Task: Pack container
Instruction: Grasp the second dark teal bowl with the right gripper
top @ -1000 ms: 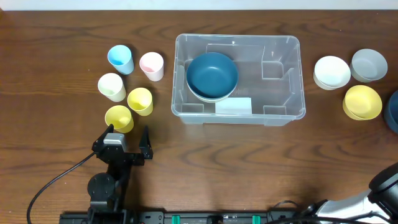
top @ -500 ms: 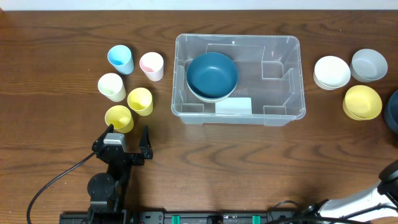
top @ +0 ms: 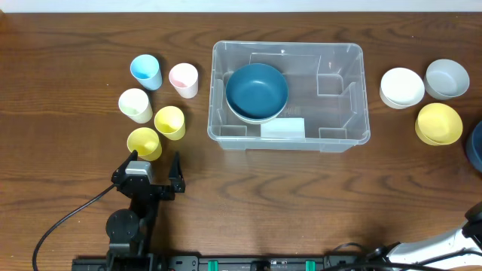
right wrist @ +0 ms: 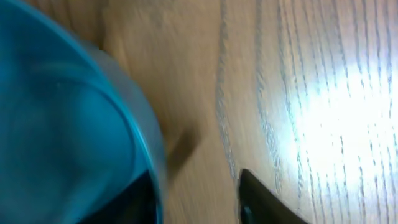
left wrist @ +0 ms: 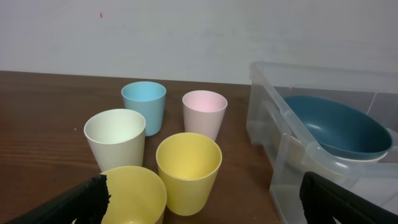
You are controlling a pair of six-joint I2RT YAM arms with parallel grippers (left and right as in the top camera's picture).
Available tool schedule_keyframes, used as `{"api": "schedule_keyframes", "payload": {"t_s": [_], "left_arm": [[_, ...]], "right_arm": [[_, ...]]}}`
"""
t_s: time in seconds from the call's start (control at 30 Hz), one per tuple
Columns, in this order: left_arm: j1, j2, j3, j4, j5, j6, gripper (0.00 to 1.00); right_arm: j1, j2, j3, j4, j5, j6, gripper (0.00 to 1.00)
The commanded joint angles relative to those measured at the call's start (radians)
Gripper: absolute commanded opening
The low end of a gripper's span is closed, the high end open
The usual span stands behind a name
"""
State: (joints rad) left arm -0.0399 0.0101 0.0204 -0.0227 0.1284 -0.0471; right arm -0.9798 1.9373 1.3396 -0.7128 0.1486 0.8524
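The clear plastic container (top: 289, 47) stands at the table's middle with a dark blue bowl (top: 257, 90) inside its left half. Near the front left, my left gripper (top: 154, 157) is open and holds nothing, its fingers just short of a yellow cup (top: 144, 142). Its wrist view shows the container's near wall (left wrist: 273, 134). My right arm (top: 474, 226) sits at the far right edge, beside another dark blue bowl (top: 476, 143). In the blurred right wrist view, my right gripper (right wrist: 199, 199) straddles that blue bowl's rim (right wrist: 146, 134), with bare wood showing between the rim and the outer finger (right wrist: 264, 199).
Blue (top: 146, 71), pink (top: 184, 79), white (top: 135, 105) and yellow (top: 169, 122) cups cluster left of the container. White (top: 401, 87), grey (top: 446, 78) and yellow (top: 439, 123) bowls sit at the right. A cable (top: 64, 226) trails from the left arm.
The right arm has slid further toward the right edge of the overhead view, and the dark blue bowl there has shifted slightly. The left arm, cups and container have not moved.
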Motion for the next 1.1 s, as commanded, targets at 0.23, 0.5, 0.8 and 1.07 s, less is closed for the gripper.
{"api": "schedule_keyframes", "payload": {"t_s": [0.23, 0.5, 0.8, 1.07], "left_arm": [[0.005, -0.006, -0.016, -0.035, 0.018, 0.016, 0.98], [0.005, -0.006, -0.016, -0.035, 0.018, 0.016, 0.98], [0.005, -0.006, -0.016, -0.035, 0.018, 0.016, 0.98], [0.005, -0.006, -0.016, -0.035, 0.018, 0.016, 0.98]], "right_arm": [[-0.008, 0.014, -0.003, -0.037, 0.013, 0.003, 0.02], [-0.021, -0.050, 0.122, -0.157, -0.141, 0.003, 0.02], [0.021, -0.235, 0.493, -0.354, -0.400, -0.016, 0.02], [0.360, -0.443, 0.647, -0.420, -0.475, -0.054, 0.01]]}}
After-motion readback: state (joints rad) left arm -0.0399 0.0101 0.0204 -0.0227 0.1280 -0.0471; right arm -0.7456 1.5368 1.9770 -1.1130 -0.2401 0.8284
